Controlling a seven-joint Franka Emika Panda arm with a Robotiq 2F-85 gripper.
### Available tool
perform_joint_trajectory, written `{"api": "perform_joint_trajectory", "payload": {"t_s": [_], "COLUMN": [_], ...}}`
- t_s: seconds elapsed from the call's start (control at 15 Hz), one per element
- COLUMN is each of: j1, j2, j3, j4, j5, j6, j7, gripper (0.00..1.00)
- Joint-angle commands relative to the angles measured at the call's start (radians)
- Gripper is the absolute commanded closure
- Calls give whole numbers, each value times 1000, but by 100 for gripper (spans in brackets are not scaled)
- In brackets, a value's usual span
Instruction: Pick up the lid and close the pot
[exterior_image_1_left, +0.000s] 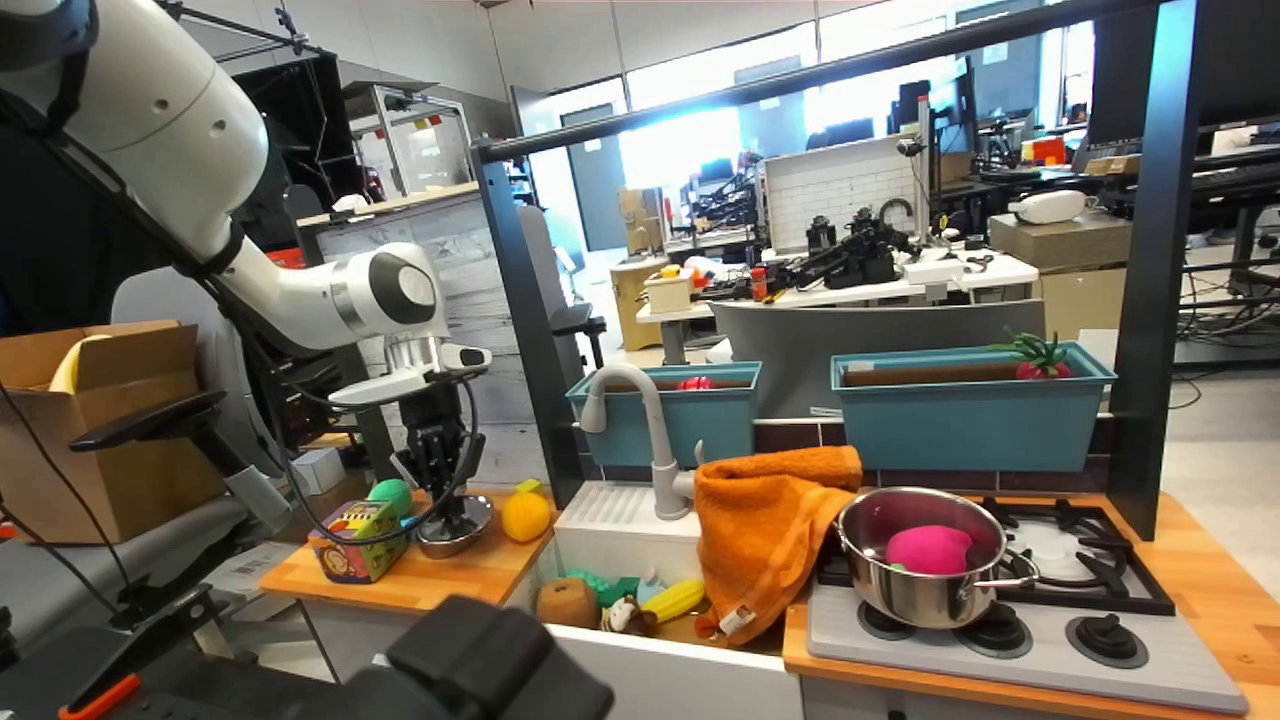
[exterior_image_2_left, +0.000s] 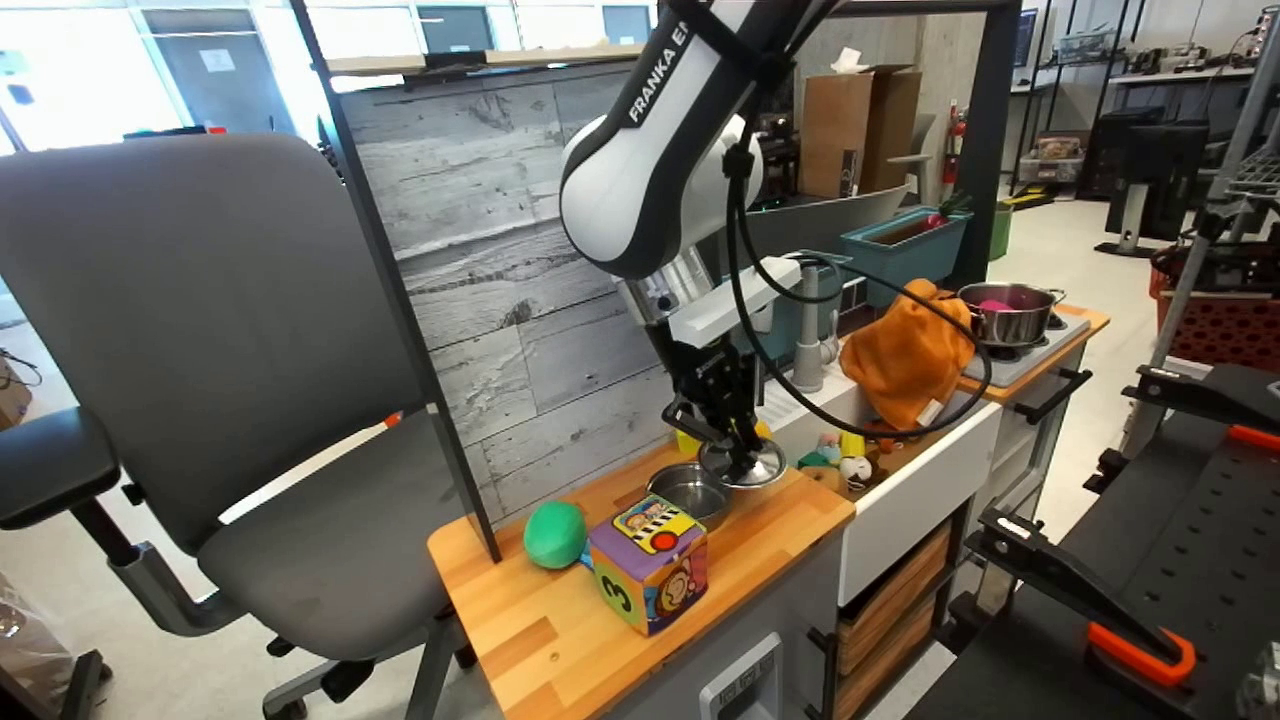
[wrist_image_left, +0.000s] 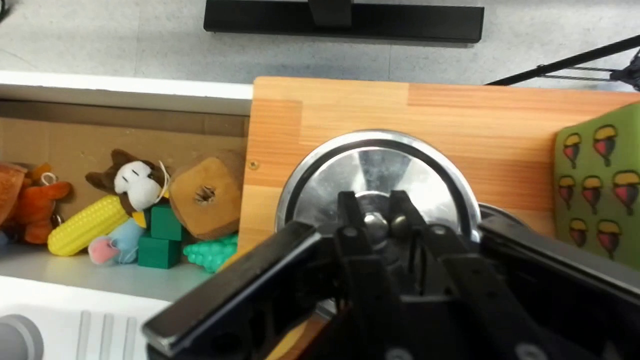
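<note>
The shiny round lid (exterior_image_1_left: 484, 512) is off the counter at the sink's side, seen in both exterior views (exterior_image_2_left: 770, 466). My gripper (wrist_image_left: 378, 212) is shut on the lid's small knob, with a finger on each side of it in the wrist view. The lid (wrist_image_left: 325, 185) hangs tilted, partly over a round metal dish (exterior_image_2_left: 690, 488). The stainless-steel pot (exterior_image_1_left: 905, 598) stands uncovered on the stove (exterior_image_1_left: 1060, 655) at the far end, also seen in an exterior view (exterior_image_2_left: 1012, 328). A pink thing (exterior_image_1_left: 930, 550) lies in the pot.
A colourful cube (exterior_image_2_left: 650, 568) and a green ball (exterior_image_2_left: 555, 534) are beside the dish. Between lid and pot are the tall faucet (exterior_image_1_left: 655, 430), the sink with several toys (wrist_image_left: 180, 245) and an orange towel (exterior_image_1_left: 760, 530). Teal bins (exterior_image_1_left: 970, 425) stand behind.
</note>
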Motion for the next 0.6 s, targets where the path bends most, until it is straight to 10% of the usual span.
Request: {"api": "perform_joint_trajectory", "payload": {"t_s": [0.0, 0.53], "j1": [45, 78], "j2": [36, 138], "j3": [9, 0], "j4": [64, 260], "j5": [-18, -10], "j6": [8, -64], "j7": [13, 23], "gripper": [95, 95]}}
